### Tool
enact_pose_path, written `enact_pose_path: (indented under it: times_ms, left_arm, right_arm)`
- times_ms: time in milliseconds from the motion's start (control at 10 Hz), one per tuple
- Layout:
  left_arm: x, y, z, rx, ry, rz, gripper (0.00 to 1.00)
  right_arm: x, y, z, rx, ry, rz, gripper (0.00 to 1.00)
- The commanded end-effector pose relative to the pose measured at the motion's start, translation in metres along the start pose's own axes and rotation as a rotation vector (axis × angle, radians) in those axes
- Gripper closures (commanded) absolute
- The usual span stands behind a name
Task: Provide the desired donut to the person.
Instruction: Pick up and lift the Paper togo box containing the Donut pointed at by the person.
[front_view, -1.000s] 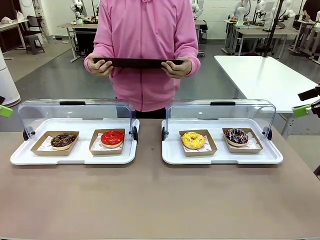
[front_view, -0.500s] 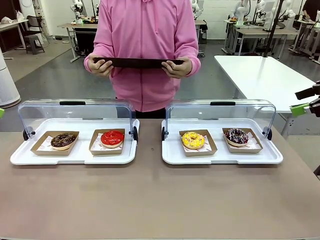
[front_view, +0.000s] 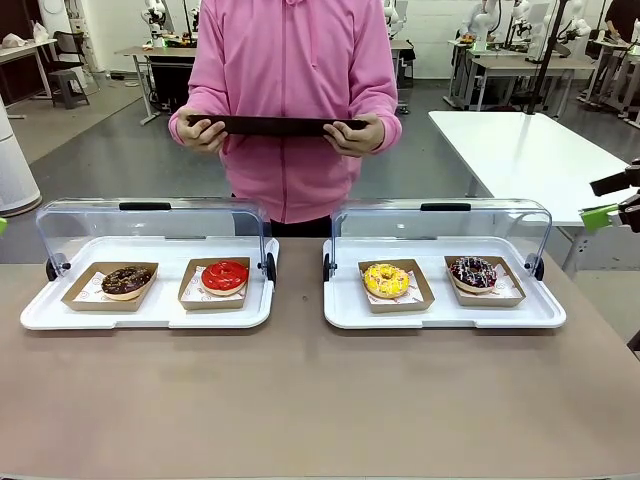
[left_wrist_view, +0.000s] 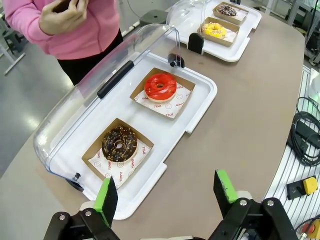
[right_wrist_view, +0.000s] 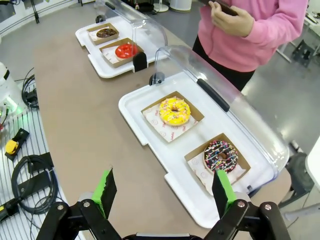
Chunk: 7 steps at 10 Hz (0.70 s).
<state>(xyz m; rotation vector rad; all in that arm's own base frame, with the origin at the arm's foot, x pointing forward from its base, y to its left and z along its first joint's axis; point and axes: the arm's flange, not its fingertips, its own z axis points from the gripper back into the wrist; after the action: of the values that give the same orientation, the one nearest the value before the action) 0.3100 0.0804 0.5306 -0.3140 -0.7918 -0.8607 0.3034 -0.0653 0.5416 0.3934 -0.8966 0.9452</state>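
From my left gripper (left_wrist_view: 165, 192) camera, the two green-padded fingers stand wide apart at the bottom of the frame with nothing between them, hanging over the near edge of the brown table (front_view: 320, 400). In the front view, the left white serving tray (front_view: 150, 320) sits at centre left on the table, its clear lid (front_view: 150, 225) rolled back toward the far side. Inside it, a chocolate donut (front_view: 125, 280) lies in a cardboard boat on the left and a red glazed donut (front_view: 224, 276) in a second boat just beside it on the right. At top centre the person (front_view: 290, 80) in the pink hoodie stands behind the table, both hands gripping the ends of a dark flat tray (front_view: 275, 125) held level at waist height, well apart from either serving tray. I cannot tell which donut they want. Right of centre sits the second white serving tray (front_view: 440, 320), its lid (front_view: 440, 225) likewise open to the back, with a yellow sprinkled donut (front_view: 386, 280) in the left boat and a dark donut with coloured sprinkles (front_view: 473, 271) in the right one. My right gripper (right_wrist_view: 164, 191) pokes in at the right edge of the front view, above the table; its own camera shows its fingers spread and empty, above the near rim of that tray.
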Motion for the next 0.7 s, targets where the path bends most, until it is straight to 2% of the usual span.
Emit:
enact_pose_path:
  times_ms: [0,100,200,300,400,600]
  left_arm:
    - [-0.057,-0.064,-0.038,0.01,-0.052,-0.032,0.0]
    - [-0.057,-0.064,-0.037,0.016,-0.05,-0.051,0.0]
    - [-0.056,-0.063,-0.038,0.008,-0.059,-0.053,0.0]
    - [-0.051,-0.059,-0.054,-0.052,-0.032,-0.067,0.0]
    - [0.001,0.001,0.001,-0.001,-0.019,-0.032,0.0]
    - [0.001,0.001,0.001,-0.001,-0.019,-0.032,0.0]
  right_arm:
    - [-0.023,0.03,-0.025,-0.015,-0.026,0.022,0.0]
    - [-0.022,0.03,-0.025,-0.021,-0.034,0.029,0.0]
    - [-0.021,0.03,-0.028,-0.092,-0.023,0.005,0.0]
    - [-0.019,0.029,-0.038,-0.051,-0.012,0.013,0.0]
    - [0.003,-0.003,-0.001,-0.029,-0.006,0.008,0.0]
    - [0.003,-0.003,-0.001,-0.029,-0.006,0.008,0.0]
